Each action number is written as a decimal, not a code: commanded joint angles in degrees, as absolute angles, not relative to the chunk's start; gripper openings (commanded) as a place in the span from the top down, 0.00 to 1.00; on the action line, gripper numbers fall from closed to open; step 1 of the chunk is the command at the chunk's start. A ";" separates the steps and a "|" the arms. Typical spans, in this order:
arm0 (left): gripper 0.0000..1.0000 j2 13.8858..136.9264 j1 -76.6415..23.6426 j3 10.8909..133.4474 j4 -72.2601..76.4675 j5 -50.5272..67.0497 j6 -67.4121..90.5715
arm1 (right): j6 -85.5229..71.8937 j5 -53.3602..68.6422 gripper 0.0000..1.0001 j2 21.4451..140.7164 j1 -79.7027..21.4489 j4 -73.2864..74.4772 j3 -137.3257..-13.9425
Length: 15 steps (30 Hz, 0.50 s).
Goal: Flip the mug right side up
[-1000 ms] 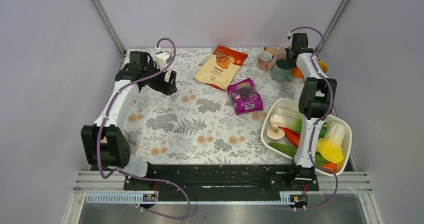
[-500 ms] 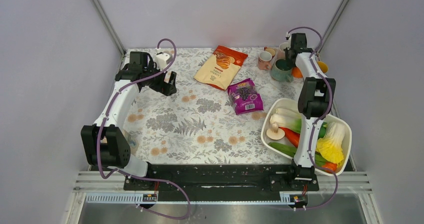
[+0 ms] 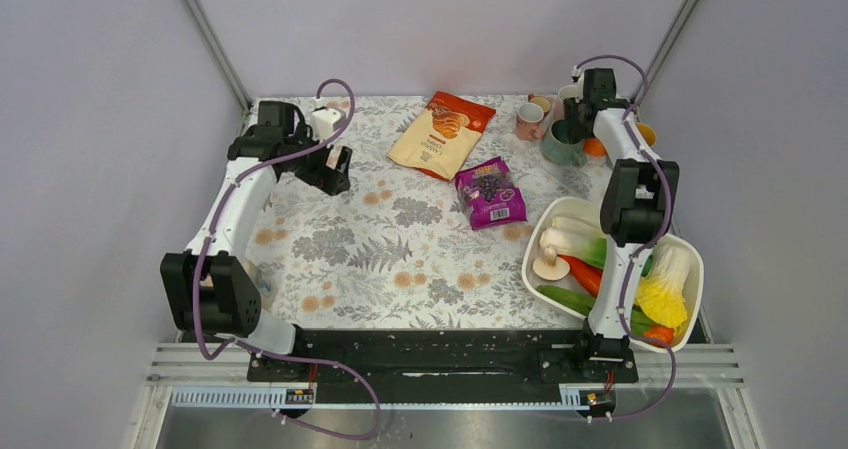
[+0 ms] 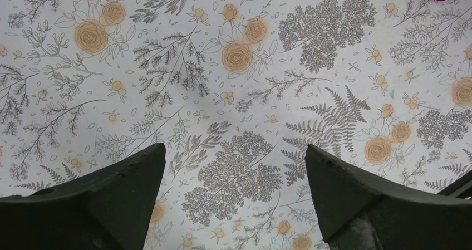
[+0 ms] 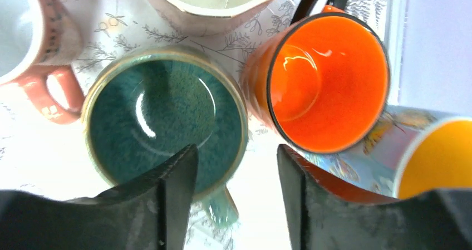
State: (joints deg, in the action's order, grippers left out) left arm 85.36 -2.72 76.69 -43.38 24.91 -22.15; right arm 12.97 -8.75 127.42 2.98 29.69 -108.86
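Release just happened: my right jaws, shut 1 second ago, now stand apart over the teal mug (image 5: 164, 122), mouth-up at the far right of the desk (image 3: 400, 259) beside the orange mug (image 5: 328, 83). Task looks done. Left jaws hang wide, empty.

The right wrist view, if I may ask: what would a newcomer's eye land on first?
The glossy orange mug at upper right stands beside the teal mug, both openings facing the camera. The right gripper hangs open over the teal mug's near rim. A yellow-lined mug peeks in at the right edge.
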 commanded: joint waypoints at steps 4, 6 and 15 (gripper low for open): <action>0.01 82.08 1.68 84.70 -58.31 20.34 -30.10 | 11.60 -8.16 0.08 110.84 1.63 24.93 -103.97; 0.01 80.81 4.38 84.62 -61.76 18.97 -32.06 | 11.04 -8.01 0.01 107.49 1.42 24.11 -101.94; 0.01 73.38 19.32 81.55 -72.45 11.26 -41.53 | 12.47 -5.80 0.01 96.24 -8.24 23.50 -95.03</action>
State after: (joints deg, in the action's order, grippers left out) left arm 77.28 13.80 81.73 -66.28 16.60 -35.53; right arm 11.35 -8.03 100.22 -2.57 24.82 -97.34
